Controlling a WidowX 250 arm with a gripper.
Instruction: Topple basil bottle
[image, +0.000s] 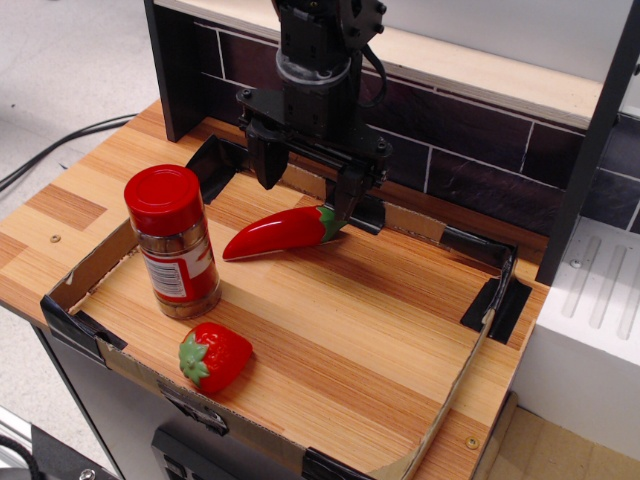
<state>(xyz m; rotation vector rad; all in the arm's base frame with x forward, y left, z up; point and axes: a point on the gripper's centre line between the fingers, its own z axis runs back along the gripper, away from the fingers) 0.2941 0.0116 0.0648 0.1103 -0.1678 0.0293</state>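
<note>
The basil bottle (174, 241) stands upright at the left of the wooden table. It is a clear jar with brownish contents, a round red cap and a red-and-white label. My gripper (306, 192) is open and empty, hanging at the back middle, to the right of and behind the bottle and apart from it. Its right finger (347, 198) is close above the green stem end of a red toy chili pepper (280, 232) that lies below the gripper.
A toy strawberry (213, 357) lies in front of the bottle near the front edge. A low cardboard rim (92, 275) with black tape corners borders the table. A dark tiled back wall (470, 140) stands behind. A white unit (600, 320) stands at the right.
</note>
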